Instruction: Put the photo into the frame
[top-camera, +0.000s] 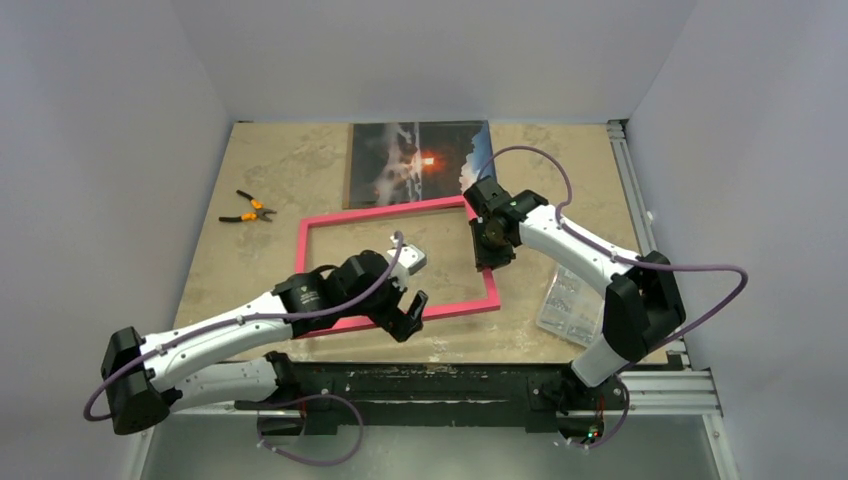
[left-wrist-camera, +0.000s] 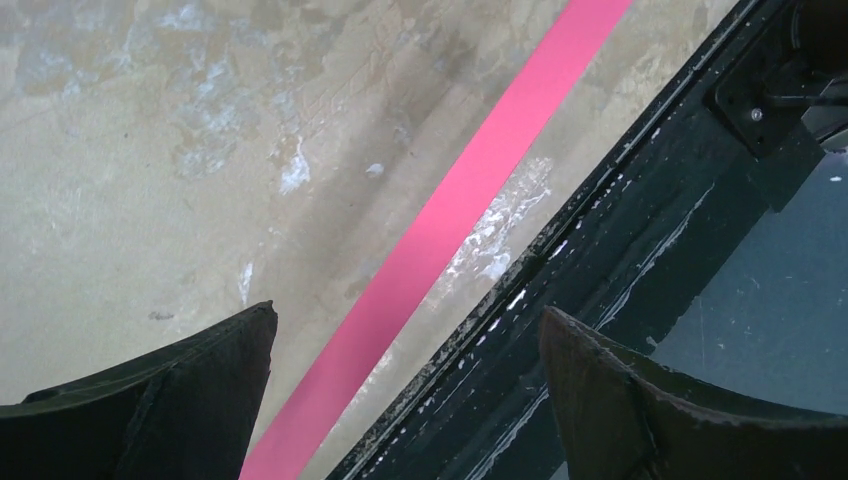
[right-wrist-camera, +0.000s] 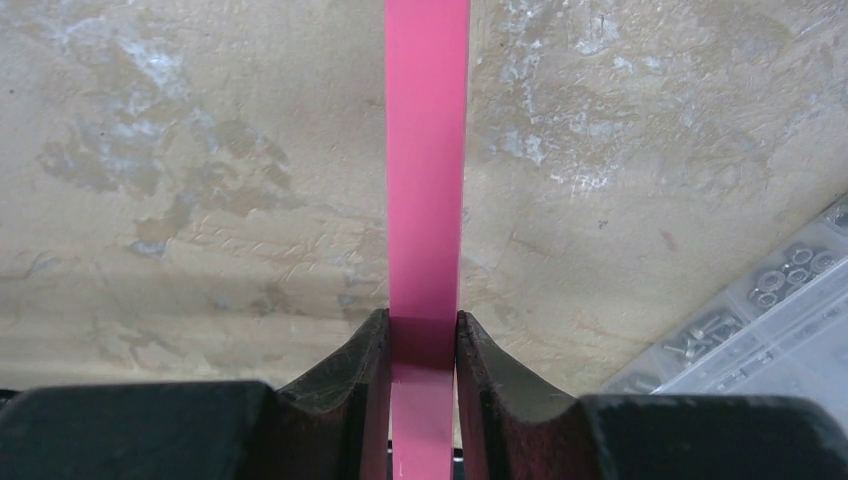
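pink rectangular picture frame (top-camera: 380, 212) held in the air toward the table's (top-camera: 280, 170) near edge, my right gripper (top-camera: 487, 258) pinching its right rail, my left gripper (top-camera: 410, 318) spread wide above its near rail, dark sunset landscape photo (top-camera: 420, 160) at the far edge

No legible text, label, brand, number or sign found in any view. Faint pale marking noted on the black joint housing (top-camera: 303, 292) of the left arm (top-camera: 215, 340): too small to read
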